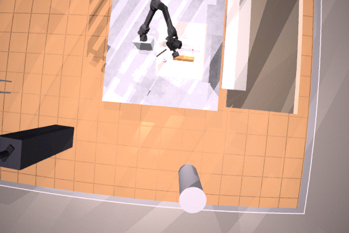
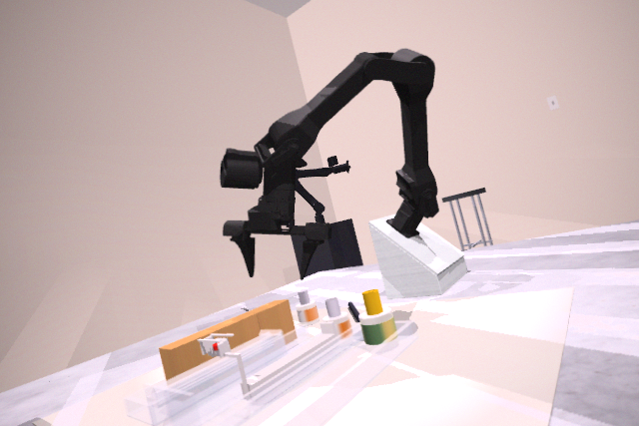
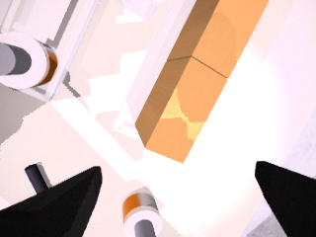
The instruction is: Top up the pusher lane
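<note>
My empty hand (image 1: 174,45) (image 2: 277,276) (image 3: 177,171) is hanging spread while the small white, orange-labelled, grey-capped jar (image 1: 164,60) (image 2: 308,313) (image 3: 140,217) is standing beyond the long orange block's (image 1: 184,58) (image 2: 227,337) (image 3: 190,106) far end, probably light, stiff and slick, wanting gentle mid-body pinching.

Pale marbled tabletop (image 1: 126,83) (image 2: 598,276) beneath a cream mat (image 1: 183,69) (image 2: 536,349) and the sloped white base block (image 1: 136,42) (image 2: 407,276).

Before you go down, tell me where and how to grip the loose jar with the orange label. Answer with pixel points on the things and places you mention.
I'd come straight down on the loose jar (image 2: 308,312) (image 3: 141,213), open fingers either side of its round, upright body, below the narrower grey cap. The wooden block (image 2: 227,338) (image 3: 190,109) stands clear of it, and the gripper (image 2: 277,277) already points down, open and above the table, so a vertical approach looks best.
</note>
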Available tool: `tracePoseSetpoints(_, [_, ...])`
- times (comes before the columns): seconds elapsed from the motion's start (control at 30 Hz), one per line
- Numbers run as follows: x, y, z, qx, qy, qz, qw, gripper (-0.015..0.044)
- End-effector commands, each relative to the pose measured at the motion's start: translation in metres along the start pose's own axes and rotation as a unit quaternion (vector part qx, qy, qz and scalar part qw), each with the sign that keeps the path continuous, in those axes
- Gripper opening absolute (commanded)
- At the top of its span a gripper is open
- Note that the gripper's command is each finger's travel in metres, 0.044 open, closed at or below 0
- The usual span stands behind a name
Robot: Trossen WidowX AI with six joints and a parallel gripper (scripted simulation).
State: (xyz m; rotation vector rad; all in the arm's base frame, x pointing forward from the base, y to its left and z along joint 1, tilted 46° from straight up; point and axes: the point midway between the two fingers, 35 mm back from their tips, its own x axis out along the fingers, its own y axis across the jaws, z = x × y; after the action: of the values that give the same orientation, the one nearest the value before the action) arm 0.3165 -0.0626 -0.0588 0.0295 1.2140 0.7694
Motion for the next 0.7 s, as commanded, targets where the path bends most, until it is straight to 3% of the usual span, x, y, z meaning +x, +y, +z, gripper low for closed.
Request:
tracePoseSetpoints(0.0, [0.001,-0.005,-0.06,0.148,0.029,0.065,0.987,0.044])
tracePoseSetpoints(0.13, [-0.001,0.003,-0.102,0.254,0.042,0.123,0.959,0.044])
tracePoseSetpoints(0.33, [0.003,0.004,-0.102,0.254,0.042,0.123,0.959,0.044])
tracePoseSetpoints(0.47, [0.036,0.016,-0.103,0.254,0.041,0.124,0.958,0.044])
tracePoseSetpoints(0.67, [0.036,0.017,-0.104,0.254,0.041,0.124,0.958,0.044])
